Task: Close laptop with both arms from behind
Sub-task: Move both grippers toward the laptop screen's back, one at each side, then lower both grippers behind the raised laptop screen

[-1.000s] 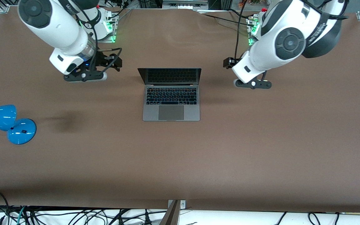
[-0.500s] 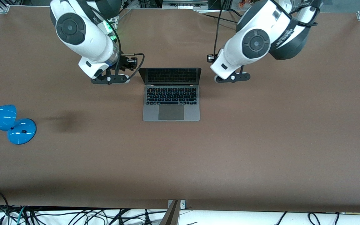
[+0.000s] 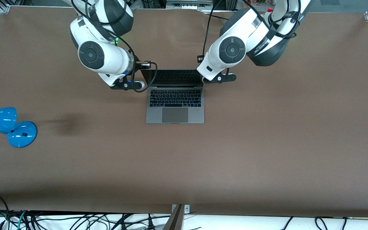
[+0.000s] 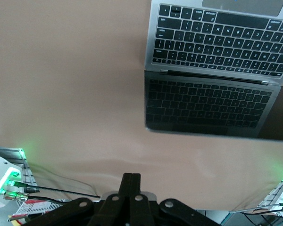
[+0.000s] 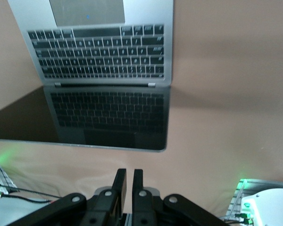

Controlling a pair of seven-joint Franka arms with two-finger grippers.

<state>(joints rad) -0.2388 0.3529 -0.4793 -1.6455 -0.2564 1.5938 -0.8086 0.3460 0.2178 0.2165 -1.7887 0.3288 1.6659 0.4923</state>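
The laptop (image 3: 174,99) stands open in the middle of the table, its dark screen upright and reflecting the black keys. It also shows in the left wrist view (image 4: 217,44) and the right wrist view (image 5: 101,61). My right gripper (image 3: 128,85) hangs over the table beside the screen's edge toward the right arm's end. Its fingers (image 5: 121,181) are shut but for a thin slit and hold nothing. My left gripper (image 3: 219,78) hangs over the table beside the screen's other edge. Its fingers (image 4: 127,183) are pressed shut and hold nothing.
A blue desk lamp (image 3: 8,126) lies on the brown table (image 3: 267,143) at the right arm's end, nearer to the front camera than the laptop. Cables trail from both arms toward the green-lit bases (image 3: 115,40).
Both arms have swung inward from the table's two ends to the two side edges of the laptop's screen. The laptop has not moved and stays open.
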